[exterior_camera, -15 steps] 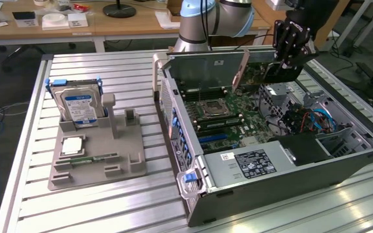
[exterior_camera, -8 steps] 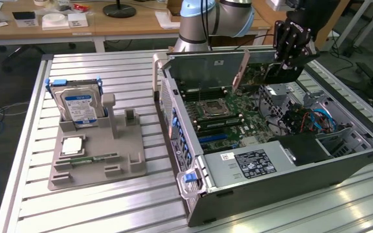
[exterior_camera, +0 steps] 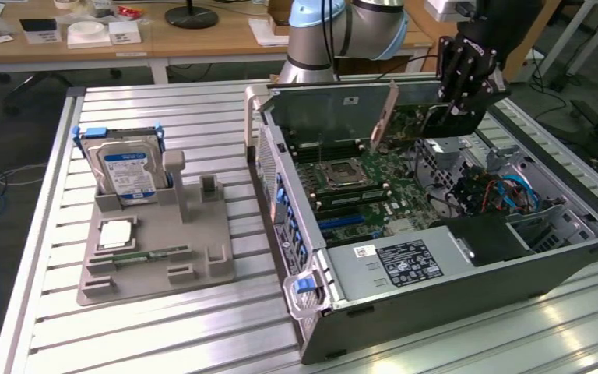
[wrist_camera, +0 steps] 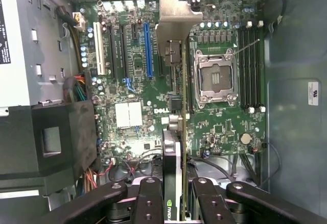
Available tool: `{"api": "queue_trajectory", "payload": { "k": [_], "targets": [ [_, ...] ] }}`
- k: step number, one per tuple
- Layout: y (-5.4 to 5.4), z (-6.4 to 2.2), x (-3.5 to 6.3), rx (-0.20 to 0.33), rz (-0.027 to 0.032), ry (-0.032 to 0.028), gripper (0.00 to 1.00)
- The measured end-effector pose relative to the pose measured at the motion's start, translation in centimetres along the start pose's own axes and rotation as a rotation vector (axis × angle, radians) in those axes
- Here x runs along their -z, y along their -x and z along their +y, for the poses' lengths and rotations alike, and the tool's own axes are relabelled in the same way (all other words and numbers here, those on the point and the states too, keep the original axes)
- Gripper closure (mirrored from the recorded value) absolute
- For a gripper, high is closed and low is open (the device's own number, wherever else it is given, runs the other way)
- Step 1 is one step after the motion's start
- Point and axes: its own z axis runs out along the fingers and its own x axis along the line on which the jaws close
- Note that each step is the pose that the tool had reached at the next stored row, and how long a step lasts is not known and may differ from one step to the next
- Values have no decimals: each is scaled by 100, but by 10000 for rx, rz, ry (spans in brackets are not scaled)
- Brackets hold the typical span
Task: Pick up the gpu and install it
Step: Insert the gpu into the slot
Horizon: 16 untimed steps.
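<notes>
- Motherboard (exterior_camera: 357, 183) lies open in the case (exterior_camera: 466, 280), straight below the gripper (wrist_camera: 179, 201).
- Gripper's clamped on the gpu (wrist_camera: 172, 147), card hanging edge-down between its fingers (wrist_camera: 148, 201).
- Looks like the install step; seating needs the edge lined up with a slot (wrist_camera: 148, 50).

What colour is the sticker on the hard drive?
The sticker is blue and white; exterior view shows it best.

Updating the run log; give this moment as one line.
gripper: shut on gpu | gpu: held above motherboard in open computer case | installed: not yet
</notes>
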Motion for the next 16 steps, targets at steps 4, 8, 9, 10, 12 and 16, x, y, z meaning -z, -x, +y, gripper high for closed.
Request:
{"api": "queue_trajectory", "payload": {
  "k": [4, 8, 9, 10, 12, 16],
  "targets": [
    [-3, 5, -48, 0, 1, 0, 73],
    [-7, 16, -121, 0, -1, 0, 73],
    [-8, 20, -139, -1, -1, 0, 73],
    [-10, 25, -157, -1, 0, 0, 73],
    [-13, 38, -191, 0, 2, 0, 73],
    [-20, 73, -263, 0, 1, 0, 73]
  ]
}}
